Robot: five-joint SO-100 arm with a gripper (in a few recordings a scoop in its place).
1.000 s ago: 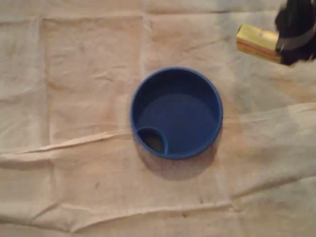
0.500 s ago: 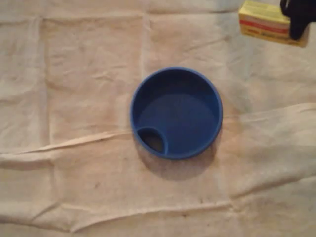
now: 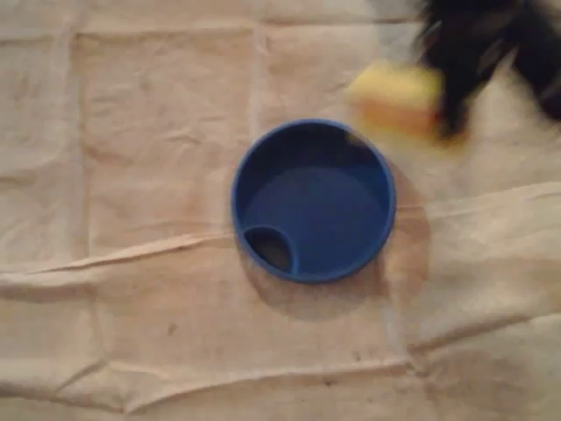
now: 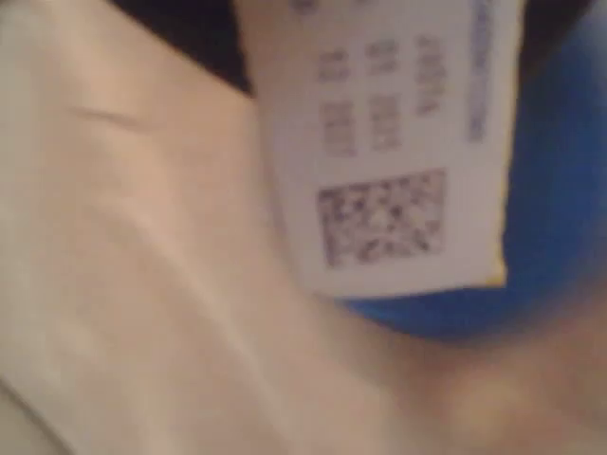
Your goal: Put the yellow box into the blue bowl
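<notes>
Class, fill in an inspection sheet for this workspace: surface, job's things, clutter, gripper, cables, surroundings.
Surface: creased beige cloth, a few small dark specks.
Job's things: yellow box, blurred, held in the air at the upper right rim of the blue bowl in the overhead view. The bowl is upright, with a small inner pocket at lower left and nothing in it.
Clutter: nothing seen.
Gripper: dark gripper, blurred, shut on the box's right end.
Cables: nothing seen.
Surroundings: nothing seen beyond the cloth.
</notes>
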